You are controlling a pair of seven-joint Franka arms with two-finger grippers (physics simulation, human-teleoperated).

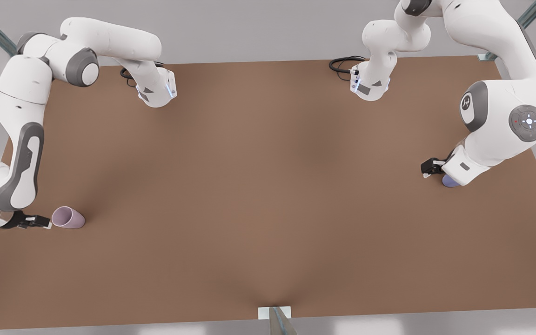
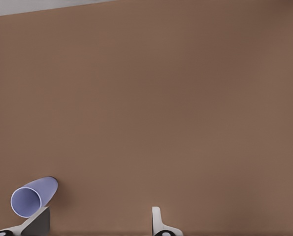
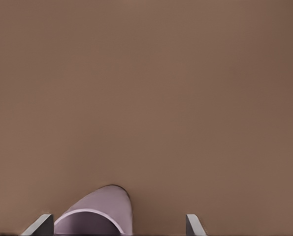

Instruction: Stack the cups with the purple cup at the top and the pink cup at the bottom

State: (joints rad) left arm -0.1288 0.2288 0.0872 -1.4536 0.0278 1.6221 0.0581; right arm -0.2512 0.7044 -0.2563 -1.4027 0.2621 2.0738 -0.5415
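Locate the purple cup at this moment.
The purple cup sits on the table at the front view's right, mostly hidden under the left arm's wrist, beside the open left claw; the pink cup lies far across.

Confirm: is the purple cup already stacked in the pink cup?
No: in the front view the pink cup sits alone at the table's left side, while the purple cup is far right.
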